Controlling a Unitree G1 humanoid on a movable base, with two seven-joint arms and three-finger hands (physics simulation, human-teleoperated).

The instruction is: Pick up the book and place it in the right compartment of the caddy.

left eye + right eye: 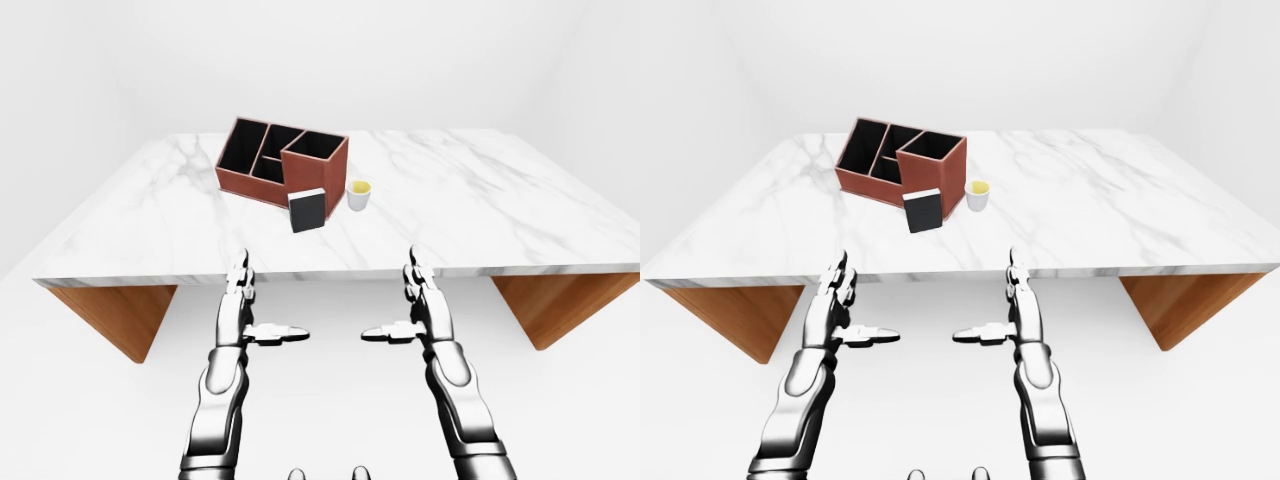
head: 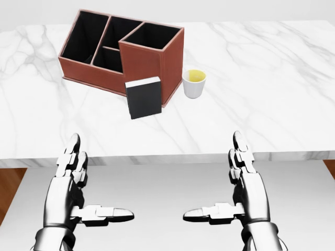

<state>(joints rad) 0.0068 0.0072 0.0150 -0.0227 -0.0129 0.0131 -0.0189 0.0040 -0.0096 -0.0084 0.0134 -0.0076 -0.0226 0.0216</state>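
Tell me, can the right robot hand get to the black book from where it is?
Probably yes. Nothing lies between the open right robot hand and the book; only the cup stands beside it.

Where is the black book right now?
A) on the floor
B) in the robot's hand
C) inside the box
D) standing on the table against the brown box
D: the black book stands upright on the marble table, leaning on the caddy; both hands are empty.

Grey-veined white marble tabletop [image 2: 272, 73]; reddish-brown caddy [image 2: 141, 60], black inside; black book [image 2: 144, 98]; white cup [image 2: 193, 83], yellow contents.
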